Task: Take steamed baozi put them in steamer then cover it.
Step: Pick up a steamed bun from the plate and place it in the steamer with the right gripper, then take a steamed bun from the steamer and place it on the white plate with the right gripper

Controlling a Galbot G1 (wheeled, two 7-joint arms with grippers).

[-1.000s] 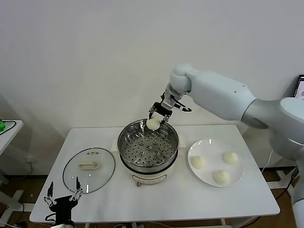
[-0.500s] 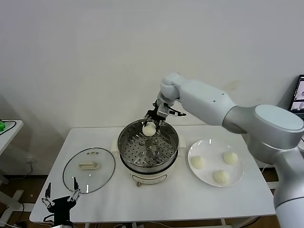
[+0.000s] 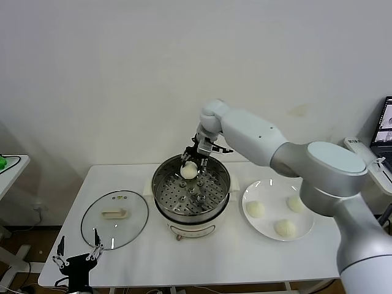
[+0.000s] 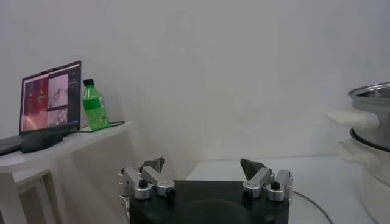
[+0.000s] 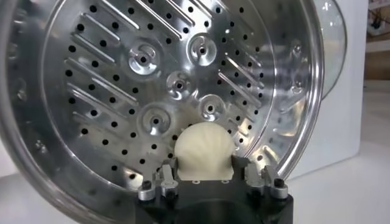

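My right gripper (image 3: 191, 164) is shut on one steamed baozi (image 3: 188, 170), a cream-white bun, held low over the back part of the steamer (image 3: 155, 187). In the right wrist view the baozi (image 5: 203, 149) sits between the fingers, close above the perforated tray (image 5: 152, 79). Three more baozi (image 3: 255, 209) (image 3: 297, 204) (image 3: 285, 227) lie on the white plate (image 3: 272, 193) to the steamer's right. The glass cover (image 3: 114, 218) lies flat on the table to the steamer's left. My left gripper (image 3: 78, 254) (image 4: 203, 164) hangs open and empty at the table's front left corner.
The white table (image 3: 208, 257) ends just in front of the cover and plate. A side table with a green object (image 3: 3, 162) stands at the far left. The left wrist view shows a laptop (image 4: 52, 103) and a green bottle (image 4: 94, 106) on a shelf.
My right gripper has carried the baozi leftwards and down, from above the steamer's back rim to low inside the pot. The left arm has stayed put.
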